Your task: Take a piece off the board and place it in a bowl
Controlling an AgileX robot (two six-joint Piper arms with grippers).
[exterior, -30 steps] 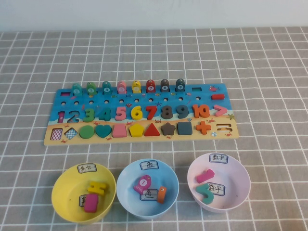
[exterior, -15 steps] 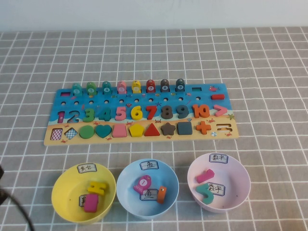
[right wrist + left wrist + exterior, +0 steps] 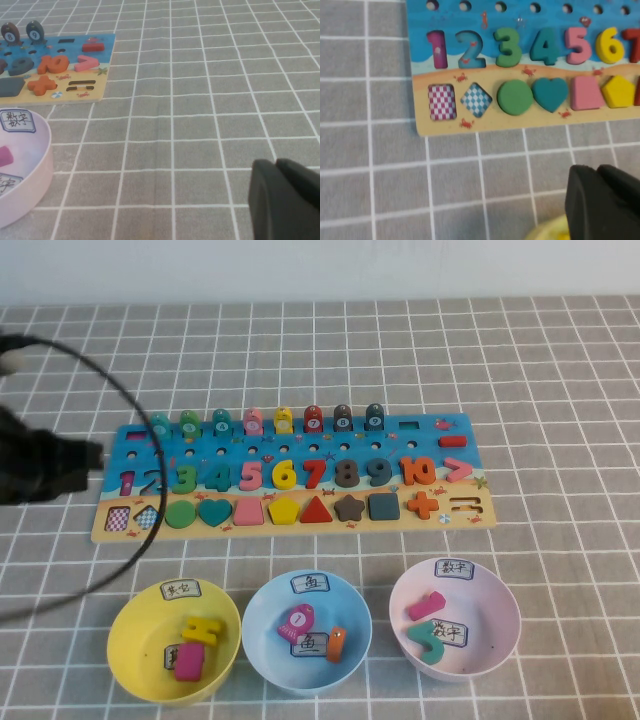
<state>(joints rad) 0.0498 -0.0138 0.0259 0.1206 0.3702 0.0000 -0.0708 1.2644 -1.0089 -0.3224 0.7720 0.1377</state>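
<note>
The teal-green fish piece (image 3: 160, 425) stands at the left end of the fish row on the board (image 3: 395, 445). A green fish (image 3: 190, 423) and a bluer teal fish (image 3: 221, 423) stand beside it. The light blue bowl (image 3: 262, 625) sits front centre and holds a pink and an orange token. My left gripper (image 3: 85, 462) is blurred at the board's left end, fingers together and empty. In the left wrist view it (image 3: 595, 170) hangs over the cloth between the board (image 3: 445, 127) and the yellow bowl. My right gripper (image 3: 275, 165) is shut over bare cloth and is outside the high view.
A yellow bowl (image 3: 125, 640) with pieces sits front left, and a pale pink bowl (image 3: 500, 625) with pieces front right; the pink bowl also shows in the right wrist view (image 3: 37, 165). A black cable (image 3: 130, 400) arcs over the board's left end.
My left arm has come in from the lower left corner and moved up to the board's left end, its cable swinging over the table. Nothing else has moved.
</note>
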